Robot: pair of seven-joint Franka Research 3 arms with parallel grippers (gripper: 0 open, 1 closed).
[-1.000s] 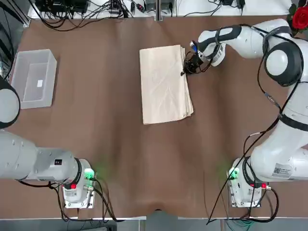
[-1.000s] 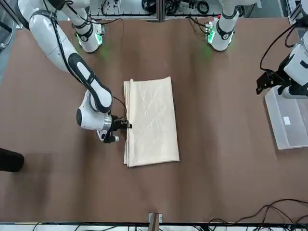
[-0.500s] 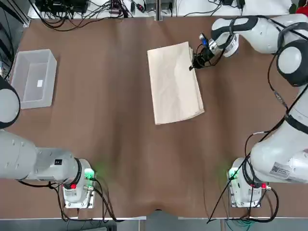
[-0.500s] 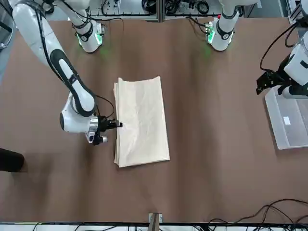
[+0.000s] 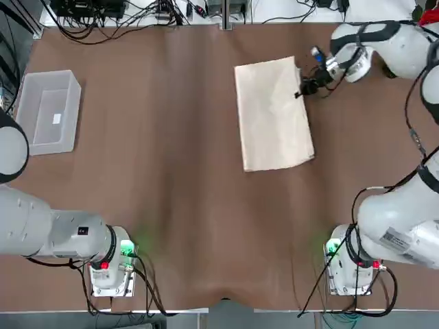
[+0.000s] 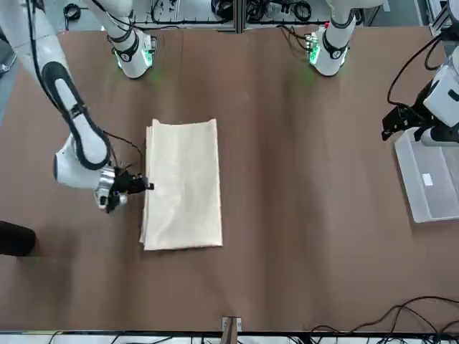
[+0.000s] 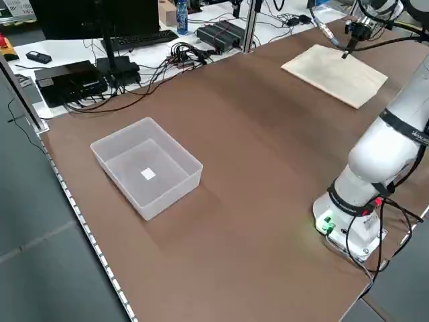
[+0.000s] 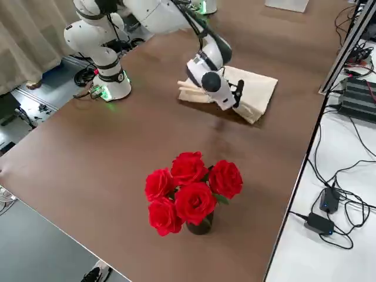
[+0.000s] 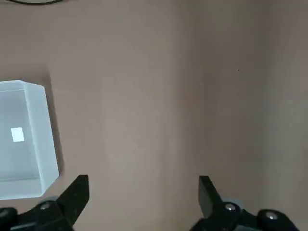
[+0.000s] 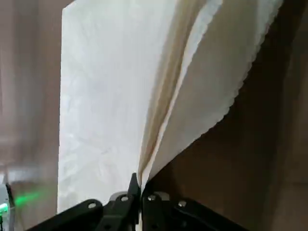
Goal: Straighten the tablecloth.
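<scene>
The tablecloth (image 5: 273,115) is a cream folded rectangle lying on the brown table at the far right of centre, also seen in the front view (image 6: 183,183) and the right side view (image 8: 254,88). My right gripper (image 5: 300,93) is at its right long edge, shut on the tablecloth's edge. In the right wrist view the right gripper (image 10: 139,188) pinches the edge layers of the tablecloth (image 10: 115,96), which fan apart above it. My left gripper (image 9: 142,185) hovers open over bare table at the left, beside the bin, holding nothing.
A clear plastic bin (image 5: 46,111) stands at the table's left side, beside my left gripper (image 6: 399,120). A vase of red roses (image 8: 191,191) stands at the far right corner. Cables and electronics (image 5: 110,10) line the far edge beyond the table.
My right gripper has moved toward the robot's right, dragging the folded tablecloth along the table with it. The left arm has not moved.
</scene>
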